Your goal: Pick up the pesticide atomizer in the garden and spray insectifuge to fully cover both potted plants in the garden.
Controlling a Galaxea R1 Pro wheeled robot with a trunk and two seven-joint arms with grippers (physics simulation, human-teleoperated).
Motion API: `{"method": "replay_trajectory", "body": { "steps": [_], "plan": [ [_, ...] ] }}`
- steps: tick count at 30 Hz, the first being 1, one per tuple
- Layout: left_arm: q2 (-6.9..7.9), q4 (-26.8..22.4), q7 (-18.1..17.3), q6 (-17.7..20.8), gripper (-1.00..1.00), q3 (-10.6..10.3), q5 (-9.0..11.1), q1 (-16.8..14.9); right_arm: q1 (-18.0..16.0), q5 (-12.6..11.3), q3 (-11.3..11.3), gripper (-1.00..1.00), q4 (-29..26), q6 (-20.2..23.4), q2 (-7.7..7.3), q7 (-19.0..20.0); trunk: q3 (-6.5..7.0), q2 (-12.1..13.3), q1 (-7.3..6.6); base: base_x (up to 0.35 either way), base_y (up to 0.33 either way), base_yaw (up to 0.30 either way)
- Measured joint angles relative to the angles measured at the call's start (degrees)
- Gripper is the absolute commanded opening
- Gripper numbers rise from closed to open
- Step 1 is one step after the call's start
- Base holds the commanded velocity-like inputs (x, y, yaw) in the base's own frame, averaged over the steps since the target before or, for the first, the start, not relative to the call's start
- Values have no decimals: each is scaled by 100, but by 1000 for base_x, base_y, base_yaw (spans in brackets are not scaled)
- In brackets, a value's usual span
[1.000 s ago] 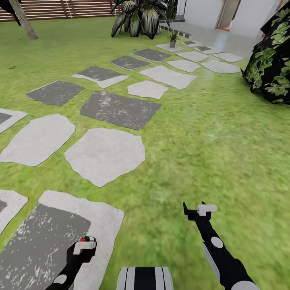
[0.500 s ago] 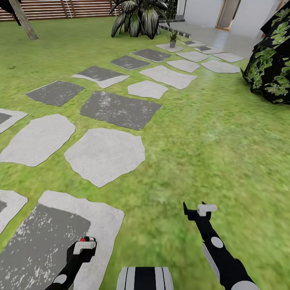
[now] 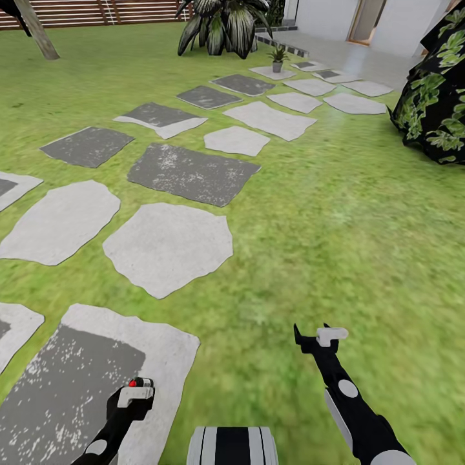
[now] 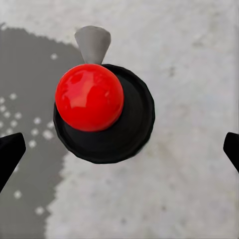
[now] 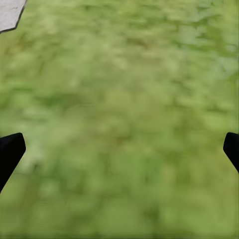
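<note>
While green, garden (image 3: 361,213) (grey stones (image 3: 169,248))

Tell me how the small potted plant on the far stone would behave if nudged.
The potted plant looks small, so it is probably light and easy to shove. Its leaves spread above a narrow grey pot, so a high push might tip it. It stands on a flat stone, so a low push would likely slide it.
</note>
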Motion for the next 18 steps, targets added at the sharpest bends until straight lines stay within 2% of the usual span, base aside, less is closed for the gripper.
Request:
{"method": "replay_trajectory", "body": {
  "steps": [18],
  "plan": [
    [-8, -17, 0, 0, 100, 2, 0, 0, 0, 0, 0, 100, 0, 0, 0, -1, -1, 0, -1, 13, 3, 10]
  ]
}}
